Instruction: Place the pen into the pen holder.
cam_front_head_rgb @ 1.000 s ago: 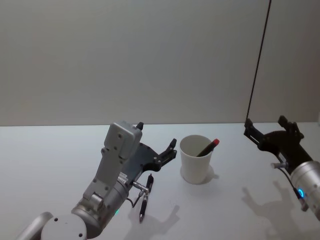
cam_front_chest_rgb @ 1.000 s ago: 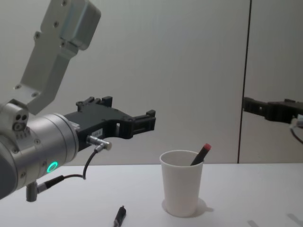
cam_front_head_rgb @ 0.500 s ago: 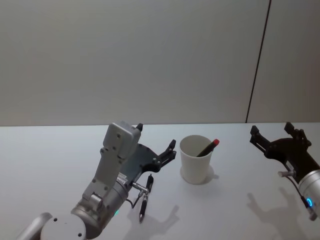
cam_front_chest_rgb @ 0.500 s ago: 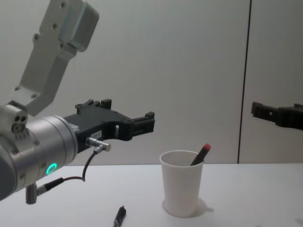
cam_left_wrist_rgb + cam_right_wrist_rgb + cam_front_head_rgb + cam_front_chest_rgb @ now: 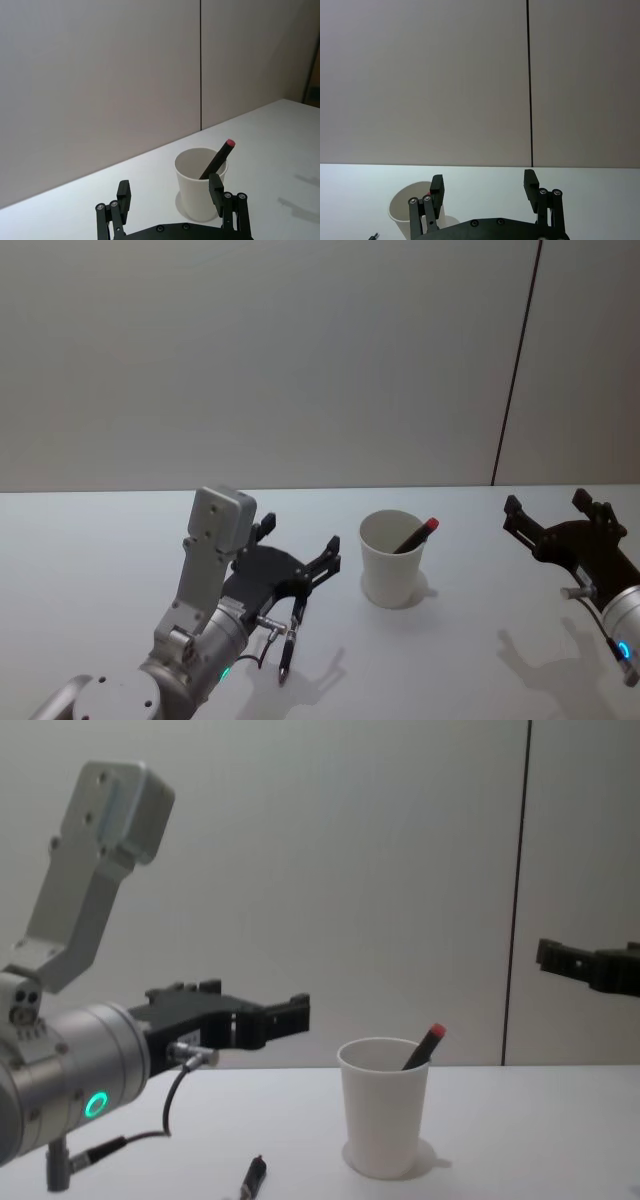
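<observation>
Pen (image 5: 290,633) flat under open left tool (image 5: 297,537), apparently apart; pen holder (image 5: 391,565) beside; right tool (image 5: 546,507) open, clear.

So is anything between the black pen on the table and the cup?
Nothing visible: bare table lies between the black pen and the cup. A red-tipped pen leans inside it; the left gripper hovers above the black pen.

Soft, even light casts faint shadows on the table (image 5: 100,540).

Pen holder (image 5: 392,572): sat on the table (image 5: 90,560).
One pen (image 5: 415,536): stood inside the pen holder.
Other pen (image 5: 287,650): lay left of the pen holder.
</observation>
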